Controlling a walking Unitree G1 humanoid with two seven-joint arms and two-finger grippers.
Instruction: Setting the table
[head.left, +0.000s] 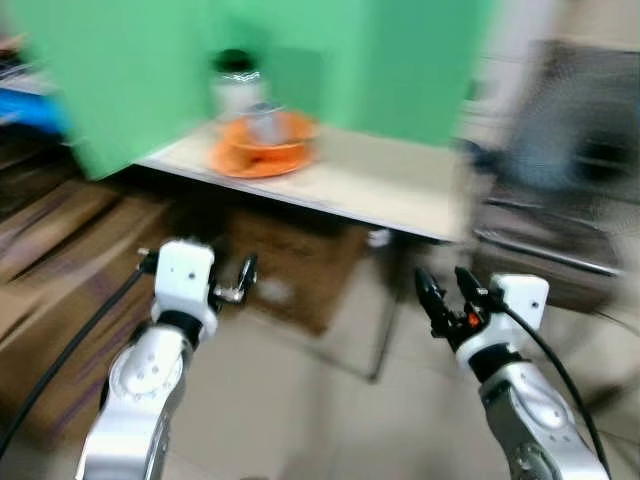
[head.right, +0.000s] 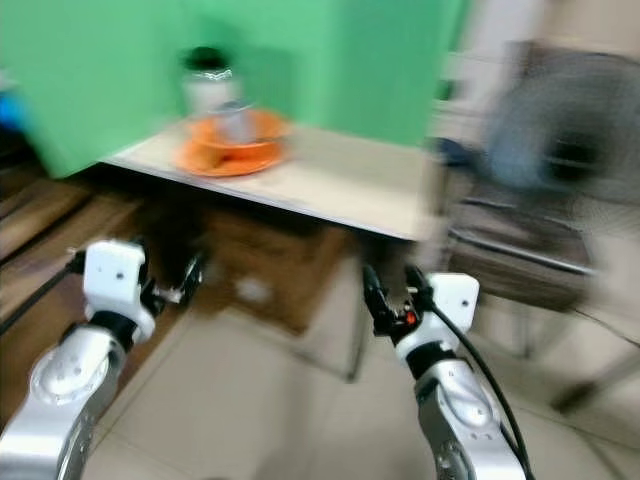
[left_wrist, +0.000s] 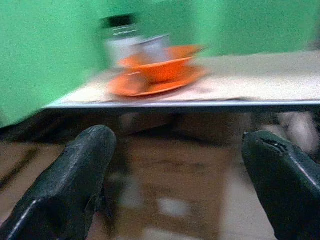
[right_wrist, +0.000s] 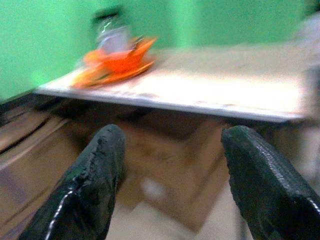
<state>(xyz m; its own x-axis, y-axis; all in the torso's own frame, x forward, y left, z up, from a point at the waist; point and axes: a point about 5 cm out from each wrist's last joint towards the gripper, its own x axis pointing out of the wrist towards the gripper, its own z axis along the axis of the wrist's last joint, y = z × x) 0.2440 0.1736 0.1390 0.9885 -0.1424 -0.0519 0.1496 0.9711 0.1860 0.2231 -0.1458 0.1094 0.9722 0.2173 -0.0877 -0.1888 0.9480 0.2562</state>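
A pale table (head.left: 400, 190) stands ahead of me against a green wall, blurred by motion. At its far left corner an orange bowl (head.left: 268, 135) sits on an orange plate (head.left: 262, 160), with a metal cup (left_wrist: 152, 49) in the bowl and a black-capped jar (head.left: 236, 82) behind them. My left gripper (head.left: 240, 280) hangs below the table's near edge, open and holding nothing. My right gripper (head.left: 447, 292) is raised at the right, also below the tabletop, open and holding nothing. In the wrist views the black fingers (left_wrist: 75, 185) (right_wrist: 90, 185) stand wide apart.
A brown cardboard box (head.left: 290, 260) sits on the floor under the table. A dark chair (head.left: 560, 190) stands to the right of the table. Cardboard boxes (head.left: 60, 260) lie at the left. Pale tiled floor (head.left: 330, 420) spreads between my arms.
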